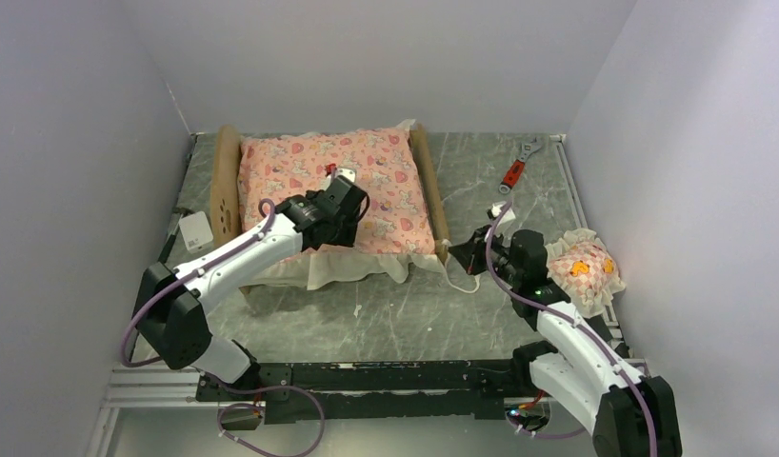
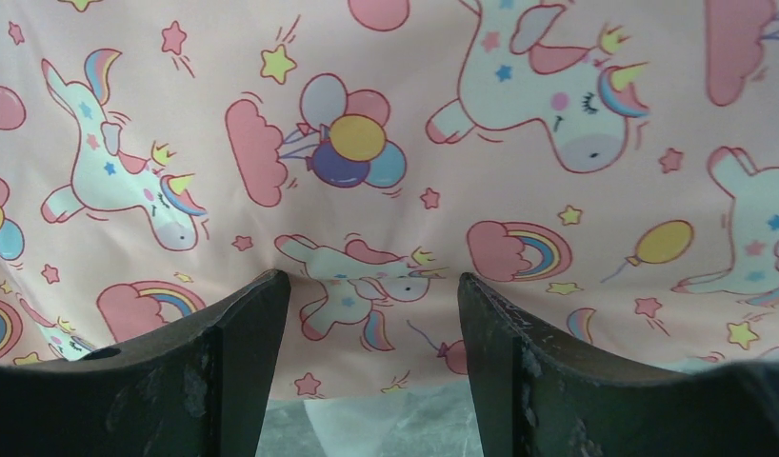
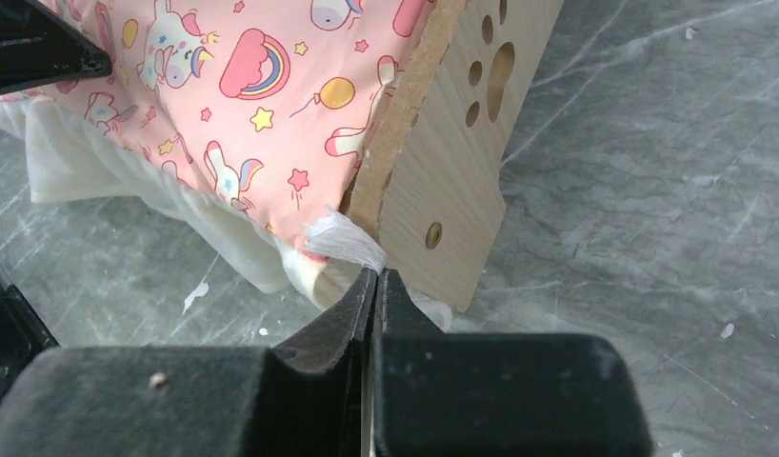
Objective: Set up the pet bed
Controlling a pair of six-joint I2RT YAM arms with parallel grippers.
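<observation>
The pet bed (image 1: 429, 186) stands at the back left of the table, with light-wood boards at both ends. A pink cartoon-print mattress (image 1: 329, 186) lies on it, its white ruffle hanging over the near side. My left gripper (image 1: 352, 211) is open, and its fingers (image 2: 243, 333) press down on the mattress (image 2: 386, 143) near that edge. My right gripper (image 3: 376, 272) is shut on a white tie cord at the mattress corner, right against the board with the paw-print cutout (image 3: 462, 162).
A small frilled pillow (image 1: 581, 271) lies at the right edge of the table beside my right arm. A red-handled wrench (image 1: 519, 164) lies at the back right. A small white box (image 1: 195, 228) sits left of the bed. White walls enclose the table.
</observation>
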